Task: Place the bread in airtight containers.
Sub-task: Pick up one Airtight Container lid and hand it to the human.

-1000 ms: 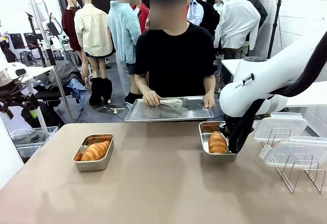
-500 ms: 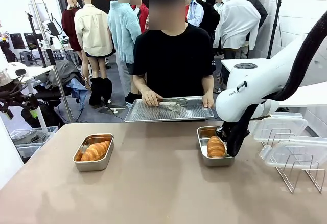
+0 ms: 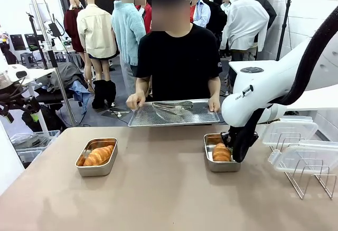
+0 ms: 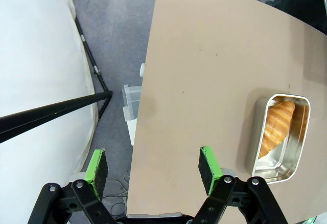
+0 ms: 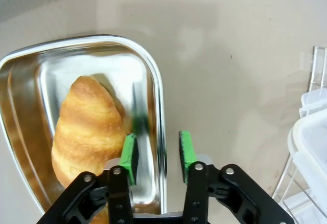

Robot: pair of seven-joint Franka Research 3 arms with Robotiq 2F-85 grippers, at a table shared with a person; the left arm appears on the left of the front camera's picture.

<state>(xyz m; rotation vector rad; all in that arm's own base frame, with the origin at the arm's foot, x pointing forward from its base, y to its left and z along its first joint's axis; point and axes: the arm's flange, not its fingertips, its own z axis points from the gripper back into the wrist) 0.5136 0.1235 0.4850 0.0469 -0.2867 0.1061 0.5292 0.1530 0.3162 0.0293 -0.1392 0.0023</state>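
The right gripper [image 5: 157,150] stands half open astride a side wall of the right tin [image 5: 153,75], one pad inside and one outside. There is a gap on each side of the rim, so it has hold of nothing. One roll [image 5: 87,127] lies in that tin, just beside the inner pad. The left gripper [image 4: 152,165] hangs spread wide and empty over the edge of the table [image 4: 204,55], well apart from the left tin [image 4: 254,132], where the other roll [image 4: 278,124] lies.

The rolls look light and soft under a glossy, flaky crust. A hard pinch would likely dent or shed them, so a gentle hold across the thick middle, away from the thin tips, should serve best. The tins look stiff and light and may skate on the smooth table when nudged; their thin upright walls give the pads a sure hold. The lids [image 3: 303,157] look light and somewhat springy, probably best taken by an edge.

By count there are two rolls and two tins, one roll in each, and both tins are uncovered. Two clear lids sit at the wire rack [image 3: 309,181], near the right tin. At the far side a person holds one tray [image 3: 203,116] with one pair of tongs [image 3: 171,106] on it.
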